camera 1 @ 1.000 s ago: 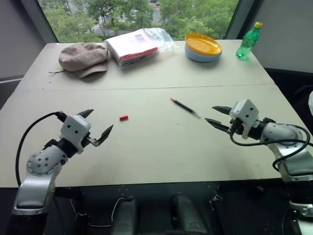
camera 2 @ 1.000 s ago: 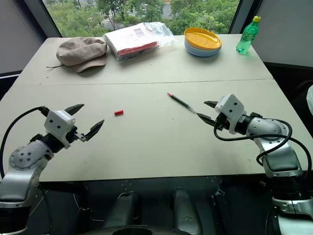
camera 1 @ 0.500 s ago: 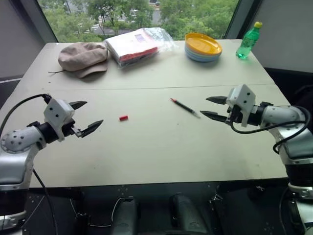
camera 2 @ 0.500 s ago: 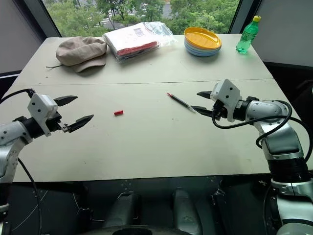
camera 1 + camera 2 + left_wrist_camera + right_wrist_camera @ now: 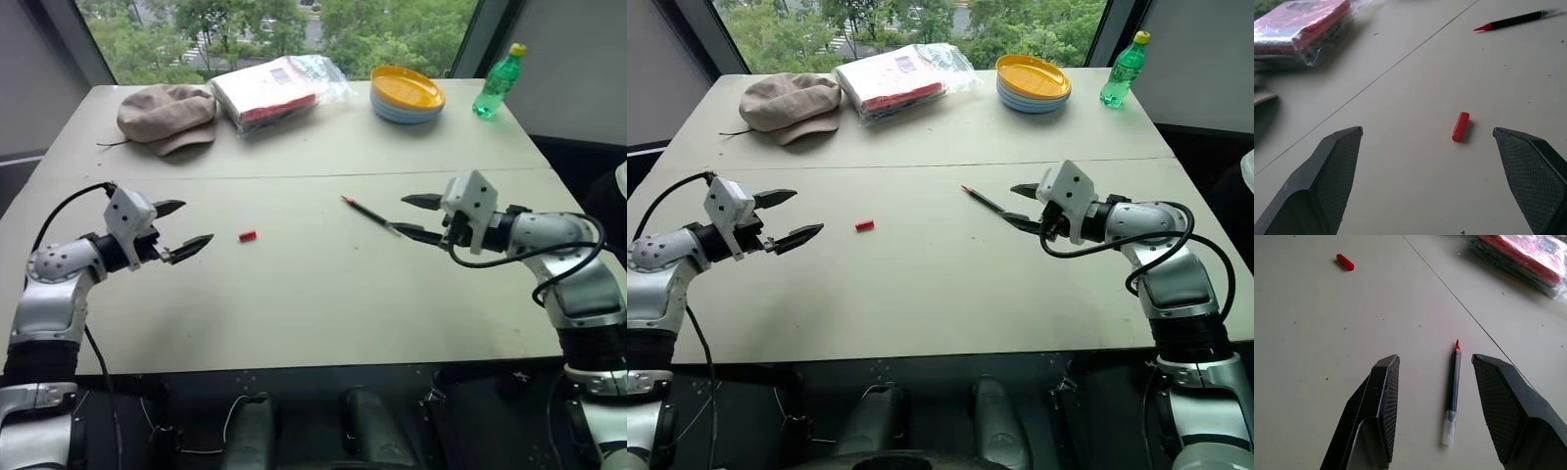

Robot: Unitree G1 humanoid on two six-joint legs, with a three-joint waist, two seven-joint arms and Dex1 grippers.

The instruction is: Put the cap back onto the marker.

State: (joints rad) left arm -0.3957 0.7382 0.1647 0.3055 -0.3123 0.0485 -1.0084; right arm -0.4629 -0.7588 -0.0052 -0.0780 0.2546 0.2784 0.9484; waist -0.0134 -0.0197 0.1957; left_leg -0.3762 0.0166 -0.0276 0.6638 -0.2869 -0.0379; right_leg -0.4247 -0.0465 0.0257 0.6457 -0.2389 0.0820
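Red cap (image 5: 248,236) sits loose on your table (image 5: 294,304), just right of your left gripper (image 5: 182,227), fingers spread wide. Marker (image 5: 369,214) lies at your right gripper (image 5: 412,216), half-open, holding nothing.

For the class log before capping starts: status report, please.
Left gripper open, empty, facing cap. Right gripper open, empty, at marker. Both lie apart on table. Nothing between.
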